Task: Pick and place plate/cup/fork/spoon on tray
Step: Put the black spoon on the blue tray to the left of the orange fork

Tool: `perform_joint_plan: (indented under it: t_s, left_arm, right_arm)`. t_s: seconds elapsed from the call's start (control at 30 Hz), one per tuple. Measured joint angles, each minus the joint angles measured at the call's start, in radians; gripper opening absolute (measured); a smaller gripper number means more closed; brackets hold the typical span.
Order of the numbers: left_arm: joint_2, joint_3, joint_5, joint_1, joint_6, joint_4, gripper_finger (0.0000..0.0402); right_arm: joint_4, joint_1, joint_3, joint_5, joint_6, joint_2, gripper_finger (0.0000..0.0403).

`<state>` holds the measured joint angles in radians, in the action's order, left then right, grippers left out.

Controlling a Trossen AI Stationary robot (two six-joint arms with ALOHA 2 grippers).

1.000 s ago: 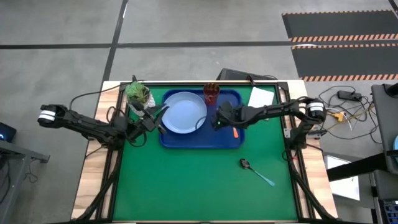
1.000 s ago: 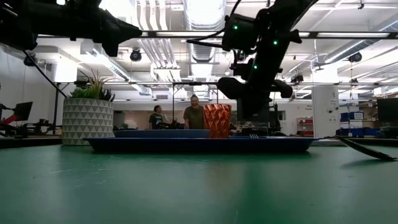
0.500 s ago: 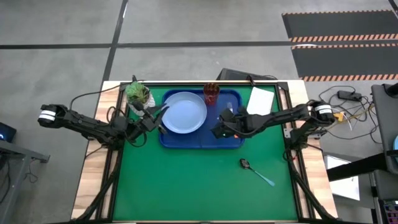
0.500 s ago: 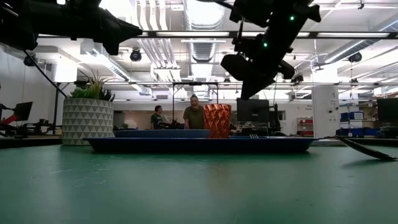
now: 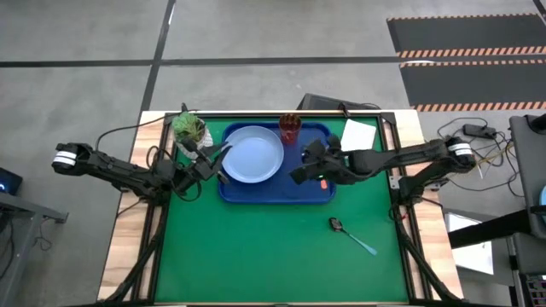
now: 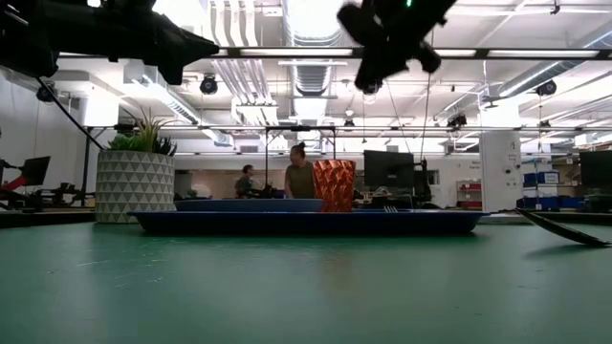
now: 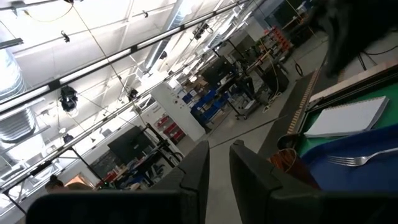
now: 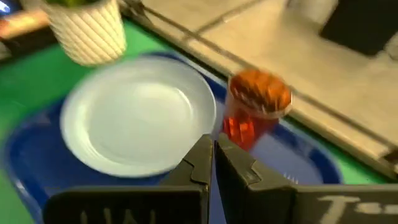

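Observation:
The dark blue tray (image 5: 275, 189) lies at the table's far middle. On it rest the pale blue plate (image 5: 252, 154), the red-orange cup (image 5: 290, 128), standing upright at the far rim, and the orange-handled fork (image 5: 323, 180), lying flat on its right part. The blue-handled spoon (image 5: 351, 234) lies on the green mat nearer the front right. My right gripper (image 5: 298, 175) hangs high over the tray's right half, shut and empty; its wrist view shows the shut gripper (image 8: 212, 155) above the plate (image 8: 140, 118) and cup (image 8: 256, 106). My left gripper (image 7: 219, 165) waits by the tray's left edge, its fingers a narrow gap apart.
A white pot with a green plant (image 5: 189, 128) stands off the tray's far left corner. A white rectangular block (image 5: 358, 133) lies right of the tray. People stand in the room beyond the table (image 6: 299, 177).
My right gripper has risen from just above the tray's right half to well above it and has tipped from pointing down to slanting. The fork stays lying on the tray.

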<state>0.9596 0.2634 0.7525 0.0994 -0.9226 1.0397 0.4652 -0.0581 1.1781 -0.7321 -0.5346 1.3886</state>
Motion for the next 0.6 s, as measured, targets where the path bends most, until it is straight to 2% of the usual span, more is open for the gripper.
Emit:
perform_joint_plan:
  t_s: [0.1,0.17,0.33,0.43,0.5,0.6]
  left_arm:
    - [0.0,0.0,0.0,-0.001,0.0,0.0,0.0044]
    - [0.002,0.0,0.0,-0.001,0.0,0.0,0.0044]
    - [0.002,-0.002,0.0,-0.001,0.0,-0.002,0.0044]
    - [0.002,-0.002,0.0,-0.001,0.0,-0.001,0.0044]
    - [0.002,-0.002,0.0,-0.001,0.0,0.0,0.0044]
    - [0.002,-0.002,0.0,-0.001,0.0,0.0,0.0044]
  right_arm:
    - [-0.03,-0.013,0.0,0.023,0.013,-0.053,0.0009]
    - [0.008,-0.014,-0.002,0.127,-0.04,-0.08,0.0009]
    - [0.138,-0.019,-0.011,0.622,-0.255,-0.095,0.0009]
    - [0.269,-0.054,-0.024,0.905,-0.406,-0.061,0.0009]
    - [0.416,-0.089,-0.028,0.955,-0.539,-0.031,0.0009]
    - [0.574,-0.134,-0.029,0.934,-0.635,-0.001,0.0009]
